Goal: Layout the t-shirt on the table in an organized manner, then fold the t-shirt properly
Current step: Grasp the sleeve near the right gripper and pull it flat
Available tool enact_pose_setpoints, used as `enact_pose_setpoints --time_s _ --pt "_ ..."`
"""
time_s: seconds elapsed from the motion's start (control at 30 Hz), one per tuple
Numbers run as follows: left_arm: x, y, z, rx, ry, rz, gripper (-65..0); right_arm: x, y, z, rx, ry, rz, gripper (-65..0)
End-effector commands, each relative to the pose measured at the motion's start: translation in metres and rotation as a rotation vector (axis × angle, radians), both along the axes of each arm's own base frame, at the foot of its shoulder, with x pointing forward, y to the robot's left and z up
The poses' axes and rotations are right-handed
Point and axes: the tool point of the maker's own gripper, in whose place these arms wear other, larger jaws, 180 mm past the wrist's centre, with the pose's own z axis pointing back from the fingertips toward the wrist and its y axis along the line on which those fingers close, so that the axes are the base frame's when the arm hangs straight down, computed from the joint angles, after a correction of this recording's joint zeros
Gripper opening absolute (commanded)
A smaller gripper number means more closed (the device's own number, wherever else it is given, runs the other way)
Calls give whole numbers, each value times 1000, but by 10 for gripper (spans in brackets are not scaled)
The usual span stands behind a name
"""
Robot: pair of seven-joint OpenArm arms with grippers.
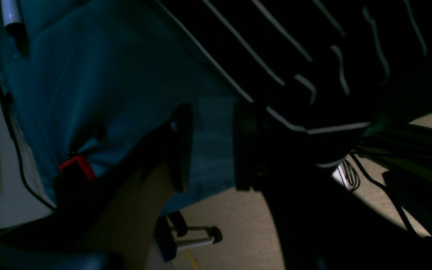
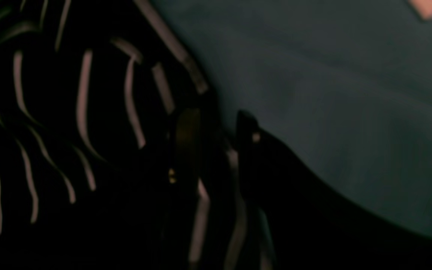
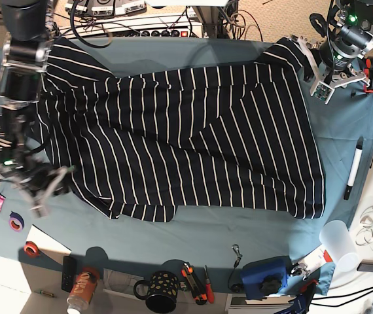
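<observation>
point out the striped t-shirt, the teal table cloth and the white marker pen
dark navy white-striped fabric t-shirt (image 3: 193, 144), base view, middle of its body
teal cloth-covered table (image 3: 193, 235), base view, bare strip below the hem
white marker pen with black cap (image 3: 353, 167), base view, mid barrel

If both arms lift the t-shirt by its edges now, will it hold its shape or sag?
Likely sag: the t-shirt already shows wrinkles and a folded-under hem. It probably drags rather than slides freely on the table cloth. Looks light, so pinches should hold.

The left gripper (image 3: 326, 73) sits at the frame's upper right, jaws parted; the right gripper (image 3: 50, 185) at the lower left, fingers spread.
</observation>
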Motion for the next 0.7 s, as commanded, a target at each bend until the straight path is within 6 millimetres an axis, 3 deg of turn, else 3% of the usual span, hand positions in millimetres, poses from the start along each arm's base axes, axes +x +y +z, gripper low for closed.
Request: enact_pose_setpoints --time_s 0.0,0.27,0.33,0.43,0.57,0.67 --pt "3 1 6 3 -25 -3 -456 12 -4 13 1 -43 -13 -480" --pt "4 0 6 2 -28 -4 -456 -11 -18 -46 23 102 -112 -480" --pt "3 1 6 2 -27 -3 -456 -20 -21 -54 12 151 -118 -527" --pt "3 0 6 2 -27 -4 -456 -25 -28 -56 -17 180 -126 -650" --pt "3 0 6 2 -27 -4 -456 -23 -33 -49 8 158 -151 -650" --pt "3 0 6 2 -27 -4 -456 -34 -21 -45 49 200 -69 -650"
